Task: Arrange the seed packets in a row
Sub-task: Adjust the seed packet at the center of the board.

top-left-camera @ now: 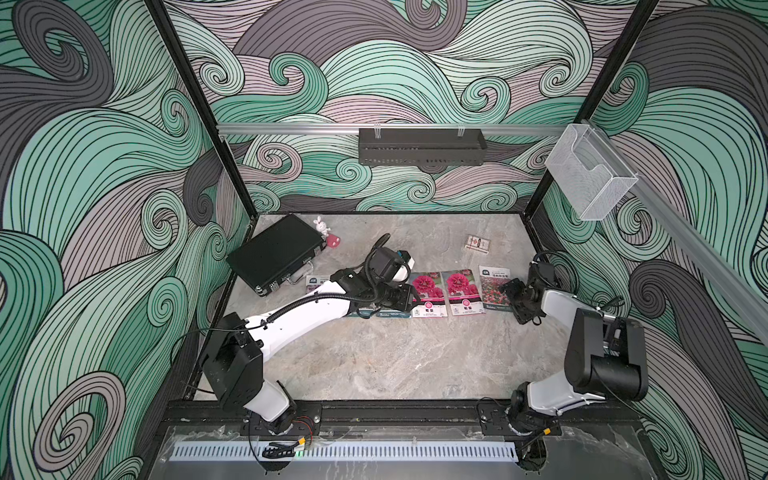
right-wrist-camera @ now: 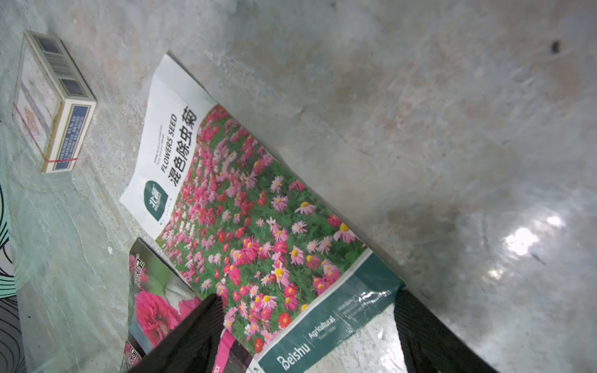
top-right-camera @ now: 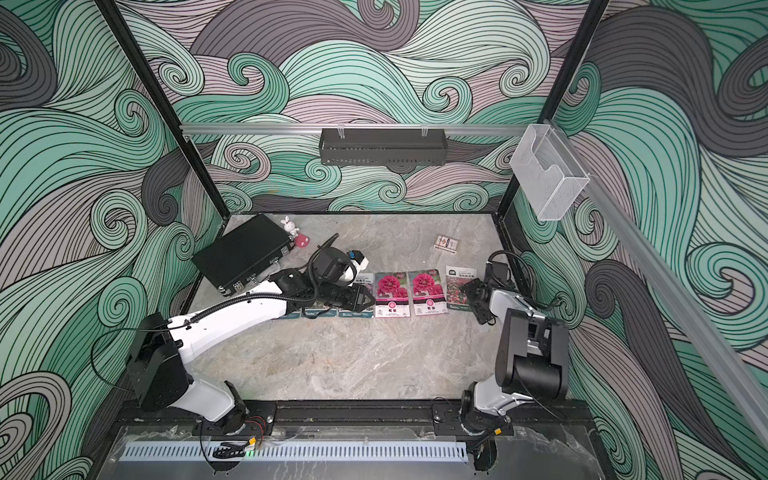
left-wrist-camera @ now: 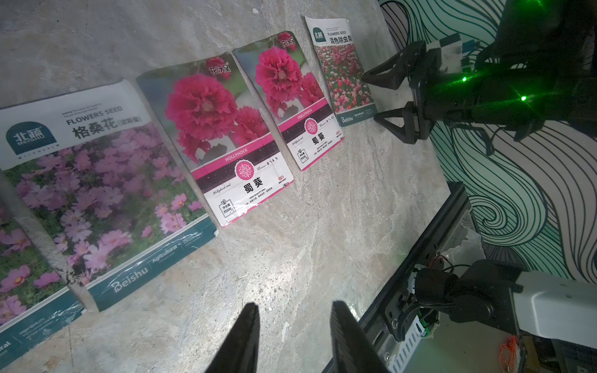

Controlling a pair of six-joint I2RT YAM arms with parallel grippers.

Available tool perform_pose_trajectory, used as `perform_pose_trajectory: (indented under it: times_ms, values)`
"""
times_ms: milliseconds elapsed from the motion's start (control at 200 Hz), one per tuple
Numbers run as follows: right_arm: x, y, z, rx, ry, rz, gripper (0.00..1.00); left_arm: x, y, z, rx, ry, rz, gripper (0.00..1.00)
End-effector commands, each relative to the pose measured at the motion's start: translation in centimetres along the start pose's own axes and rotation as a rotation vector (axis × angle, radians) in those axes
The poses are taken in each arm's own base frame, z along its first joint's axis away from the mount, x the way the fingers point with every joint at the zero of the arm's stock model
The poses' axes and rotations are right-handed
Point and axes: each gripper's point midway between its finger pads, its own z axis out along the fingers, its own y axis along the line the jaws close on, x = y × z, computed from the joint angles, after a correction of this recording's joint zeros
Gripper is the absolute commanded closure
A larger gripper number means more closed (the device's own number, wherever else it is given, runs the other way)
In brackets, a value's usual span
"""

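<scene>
Seed packets lie side by side across the middle of the table. In both top views the two magenta-bloom packets (top-left-camera: 428, 293) (top-left-camera: 461, 291) show fully and the red-pink field packet (top-left-camera: 494, 286) shows partly. My left arm covers most of the purple-pink packets (left-wrist-camera: 97, 193); only their edges (top-left-camera: 390, 314) show from above. My left gripper (left-wrist-camera: 295, 310) (top-left-camera: 410, 297) is open over bare table with nothing between its fingers. My right gripper (right-wrist-camera: 308, 295) (top-left-camera: 506, 291) is open wide, its fingers on either side of the red-pink packet's (right-wrist-camera: 258, 226) green bottom band.
A large black case (top-left-camera: 274, 253) lies at the back left, with a small bunny toy (top-left-camera: 321, 226) beside it. A red-and-white card box (top-left-camera: 477, 244) sits at the back right. A black rack (top-left-camera: 422, 146) and a wire basket (top-left-camera: 590, 174) hang on the walls.
</scene>
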Motion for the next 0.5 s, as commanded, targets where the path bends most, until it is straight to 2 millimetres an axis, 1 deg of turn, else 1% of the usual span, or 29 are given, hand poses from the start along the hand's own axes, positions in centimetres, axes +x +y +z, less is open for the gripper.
perform_pose_trajectory:
  times_ms: [0,115,205,280,350,430,495]
  values:
    - [1.2,-2.0,0.9,0.083,0.061,-0.032,0.15,-0.6,0.3,-0.4,-0.014,-0.012,-0.005,0.62]
    - [0.8,-1.6,1.0,0.082,0.063,-0.042,0.15,-0.7,0.3,-0.3,-0.015,-0.01,-0.005,0.62]
    - [0.7,-1.1,0.3,0.066,0.063,-0.053,0.16,-0.6,0.4,-0.2,-0.018,-0.007,-0.006,0.62]
    - [0.1,-0.6,-1.4,0.049,0.024,-0.078,0.16,-0.5,0.5,-0.1,-0.022,-0.002,-0.008,0.62]
    - [-0.4,-0.3,-3.5,0.053,0.002,-0.113,0.15,-0.5,0.5,0.0,-0.019,0.0,-0.009,0.62]
    - [-1.2,1.4,-5.8,0.019,-0.041,-0.176,0.15,-0.5,0.5,0.3,-0.019,0.005,-0.01,0.62]
    - [-1.5,3.3,-6.8,-0.033,-0.029,-0.22,0.14,-0.5,0.5,0.5,-0.016,0.01,-0.013,0.62]
